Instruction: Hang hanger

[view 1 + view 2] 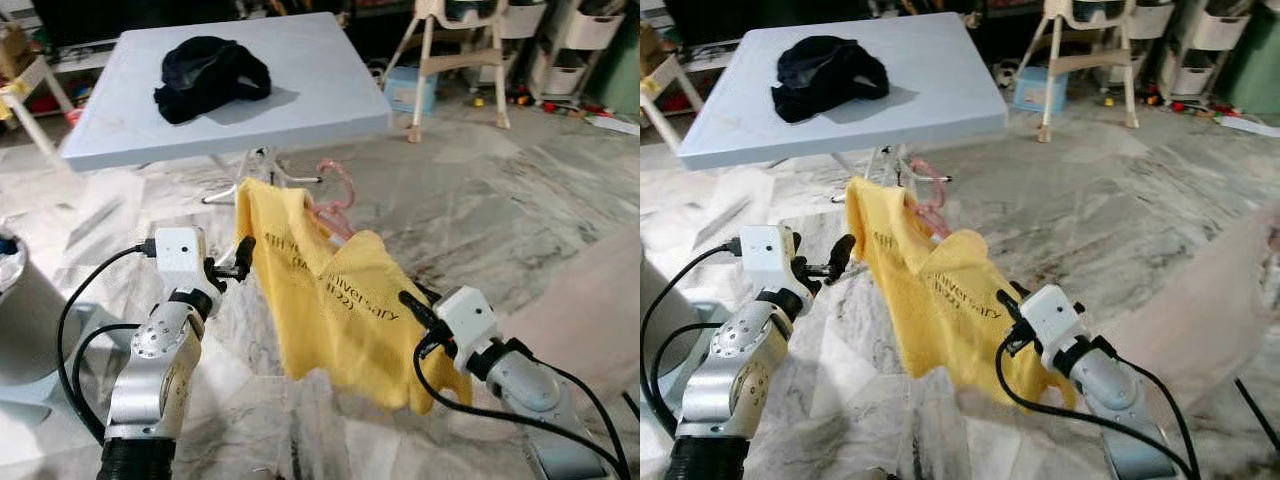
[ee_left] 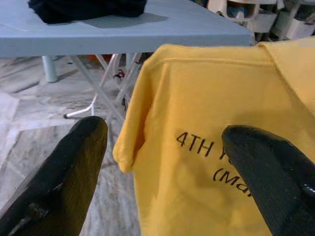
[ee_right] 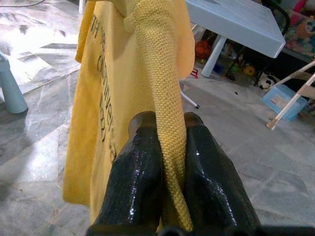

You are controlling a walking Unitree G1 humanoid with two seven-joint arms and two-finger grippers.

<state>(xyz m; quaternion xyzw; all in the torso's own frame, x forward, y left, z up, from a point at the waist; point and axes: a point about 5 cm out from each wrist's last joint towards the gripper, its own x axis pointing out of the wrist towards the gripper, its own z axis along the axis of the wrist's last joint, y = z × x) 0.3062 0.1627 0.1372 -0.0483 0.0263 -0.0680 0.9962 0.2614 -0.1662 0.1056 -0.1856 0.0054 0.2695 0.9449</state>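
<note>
Hanger [image 1: 335, 195], pink, is sitting inside the yellow shirt [image 1: 330, 300] at table's [image 1: 330, 110] six o'clock. Right gripper [image 3: 165, 147] is clamping a fold; left gripper [image 2: 162, 162], gaping, is holding nothing, so the shirt is probably risking sliding off.

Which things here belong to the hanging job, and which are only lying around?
Job:
yellow T-shirt
pink hanger
right gripper, shut on the shirt
left gripper, open beside the shirt

Lying about:
black garment
grey table
high chair
</note>
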